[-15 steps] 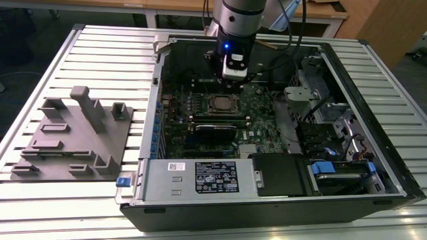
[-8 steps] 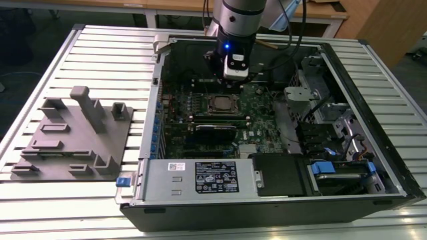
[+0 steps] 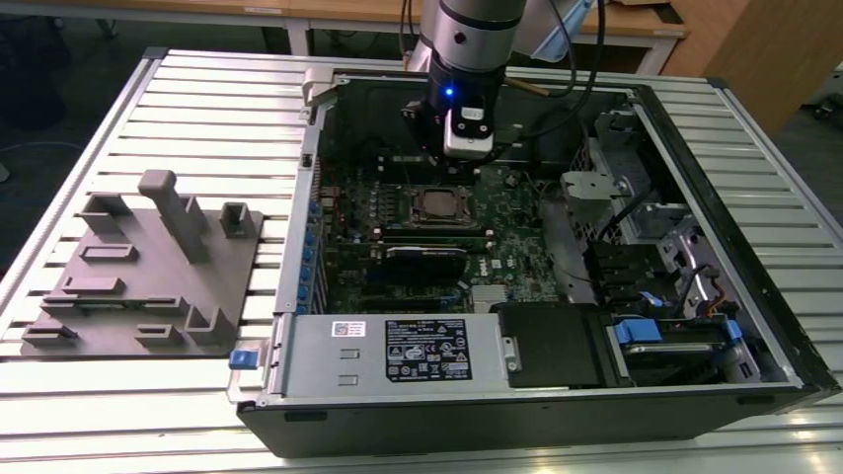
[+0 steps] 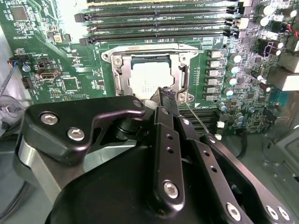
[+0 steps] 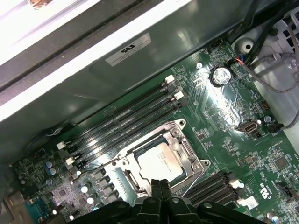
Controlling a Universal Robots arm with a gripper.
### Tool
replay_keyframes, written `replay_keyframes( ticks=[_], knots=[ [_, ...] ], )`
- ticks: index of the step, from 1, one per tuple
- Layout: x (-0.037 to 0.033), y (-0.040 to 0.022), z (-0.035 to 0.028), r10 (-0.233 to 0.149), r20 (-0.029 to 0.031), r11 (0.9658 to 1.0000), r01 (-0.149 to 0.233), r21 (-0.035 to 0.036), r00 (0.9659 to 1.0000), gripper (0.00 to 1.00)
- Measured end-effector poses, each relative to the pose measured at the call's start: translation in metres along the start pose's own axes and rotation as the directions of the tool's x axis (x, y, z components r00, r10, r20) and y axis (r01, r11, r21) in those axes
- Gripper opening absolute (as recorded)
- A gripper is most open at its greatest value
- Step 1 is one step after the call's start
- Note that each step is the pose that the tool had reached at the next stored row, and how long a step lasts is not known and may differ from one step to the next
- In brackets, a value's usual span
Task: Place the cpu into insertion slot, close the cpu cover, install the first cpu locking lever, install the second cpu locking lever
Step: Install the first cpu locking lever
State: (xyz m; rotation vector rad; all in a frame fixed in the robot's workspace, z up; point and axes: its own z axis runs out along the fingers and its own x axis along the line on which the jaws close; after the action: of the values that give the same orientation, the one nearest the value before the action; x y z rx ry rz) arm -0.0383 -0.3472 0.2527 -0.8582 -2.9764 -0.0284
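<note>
**Bright metal, glossy board**

The cpu (image 4: 150,78) has a pale, dull-silver metal top. The cover (image 4: 124,70) around it is shinier bare metal. The board (image 4: 93,65) is glossy green and catches glare. The gripper (image 4: 166,93) is matt black with bright screw heads. The table (image 3: 211,99) is ribbed pale metal, and the fixture (image 3: 145,267) looks like matt grey plastic.

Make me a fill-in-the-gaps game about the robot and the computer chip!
1. The cpu lies in the insertion ____.
2. The cpu cover frames it, and the chip's top shows through its square ____.
3. The claw, close to the cover's edge, is ____, not open.
4. The long memory slots are coloured ____.
Missing words: slot; window; shut; black.
</note>
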Motion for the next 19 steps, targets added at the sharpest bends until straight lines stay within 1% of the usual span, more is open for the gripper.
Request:
replay_keyframes(
  ticks=[2, 13, 17, 19],
  knots=[
    [0.0000, 0.0000, 0.0000, -0.006, 0.0000, 1.0000, 0.006, 0.0004, 1.0000, 0.11],
    [0.0000, 0.0000, 0.0000, -0.007, 0.0000, 1.0000, 0.007, 0.0004, 1.0000, 0.11],
    [0.0000, 0.0000, 0.0000, -0.016, -0.0001, 0.9999, 0.016, 0.0008, 0.9999, 0.11],
    [0.0003, -0.0002, 0.0000, -0.028, -0.0002, 0.9996, 0.028, 0.0015, 0.9996, 0.11]
  ],
)
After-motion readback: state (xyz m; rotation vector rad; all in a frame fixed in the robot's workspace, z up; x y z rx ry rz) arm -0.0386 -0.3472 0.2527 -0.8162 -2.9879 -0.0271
